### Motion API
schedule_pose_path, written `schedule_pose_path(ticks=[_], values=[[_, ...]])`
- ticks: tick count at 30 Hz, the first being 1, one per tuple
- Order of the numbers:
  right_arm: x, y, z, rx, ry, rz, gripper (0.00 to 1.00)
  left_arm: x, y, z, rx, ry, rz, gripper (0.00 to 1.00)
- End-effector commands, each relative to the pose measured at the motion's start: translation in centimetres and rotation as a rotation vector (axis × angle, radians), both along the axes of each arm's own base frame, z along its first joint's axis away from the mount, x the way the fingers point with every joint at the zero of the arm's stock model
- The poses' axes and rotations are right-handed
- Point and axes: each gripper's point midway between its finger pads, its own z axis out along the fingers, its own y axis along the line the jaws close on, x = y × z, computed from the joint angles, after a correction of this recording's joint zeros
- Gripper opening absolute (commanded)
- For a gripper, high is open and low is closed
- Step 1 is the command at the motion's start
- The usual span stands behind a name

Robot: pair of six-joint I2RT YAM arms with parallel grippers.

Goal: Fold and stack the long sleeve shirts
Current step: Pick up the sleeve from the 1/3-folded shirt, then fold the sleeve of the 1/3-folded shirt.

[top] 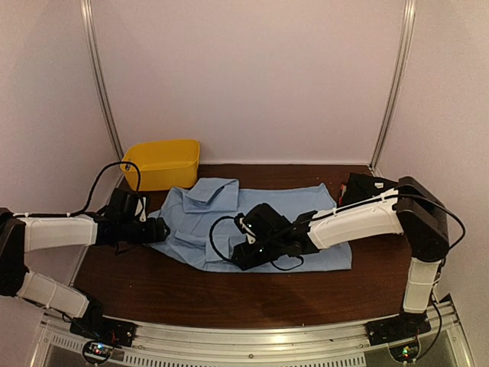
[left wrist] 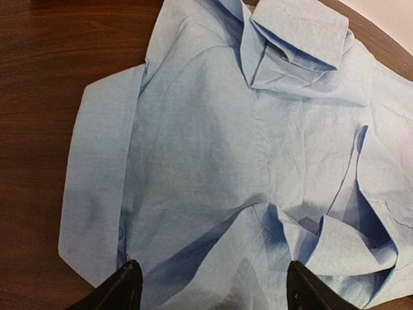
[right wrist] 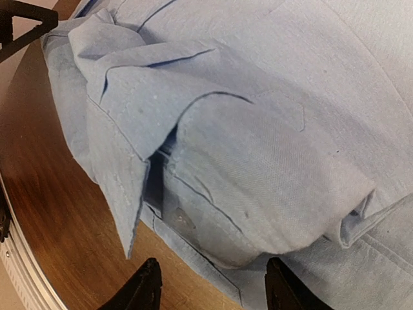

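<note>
Finds the left arm stretched low and nearly level from the left edge toward the middle, ending in the left tool [top: 155,229] at the shirt's left border, its fingers [left wrist: 126,289] spread apart and clamped on nothing. Finds the right arm bent sharply above its base, forearm slanting down and leftward, carrying the right tool [top: 244,251] over the near middle of the cloth. Shows this tool spread apart too, its 2 dark fingertips [right wrist: 147,289] framing a gap and gripping nothing. Places the light blue shirt [top: 286,200] flat on the dark wooden tabletop [top: 191,294], directly under both tools and running off to the right beneath the right forearm. From the left wrist, shows the collar [left wrist: 298,39] at the far end, 1 side strip folded inward along the left, and a sleeve doubled over the body near the right fingertip with its cuff [left wrist: 348,248] turned up. From the right wrist, shows a bunched, rounded fold of sleeve just beyond the fingertips, with a hem edge lying over bare wood. Looks creased and only partly folded. Leaves the yellow plastic bin [top: 162,163] at the far left corner, just behind the collar end.
</note>
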Motion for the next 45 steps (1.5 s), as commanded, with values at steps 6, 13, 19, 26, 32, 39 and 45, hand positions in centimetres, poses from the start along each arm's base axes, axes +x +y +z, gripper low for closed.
schedule_pose_path(ticks=[6,13,19,26,32,39,45], values=[[1.3,0.5,-1.2,0.015,-0.026,-0.019,0.55,0.8,-0.4,0.7,-0.022,-0.048,-0.015,0.74],[1.7,1.5,0.0,0.073,-0.038,-0.01,0.47,0.7,-0.1,0.3,-0.008,-0.046,-0.012,0.66],[1.3,1.9,1.1,0.105,-0.033,0.015,0.22,0.9,0.2,-0.1,0.018,-0.043,-0.008,0.61],[1.5,1.5,6.1,0.127,-0.092,0.041,0.0,0.5,0.2,-1.0,0.023,-0.029,-0.013,0.43],[2.2,1.3,11.6,0.14,-0.173,0.053,0.0,-0.2,0.5,-1.0,0.017,-0.034,-0.01,0.3],[3.8,0.9,15.4,0.147,-0.231,0.05,0.0,-0.6,1.5,-0.1,0.03,-0.072,0.026,0.19],[5.6,1.6,19.2,0.206,-0.273,0.066,0.0,-1.9,2.2,-0.5,0.028,-0.072,0.048,0.1]])
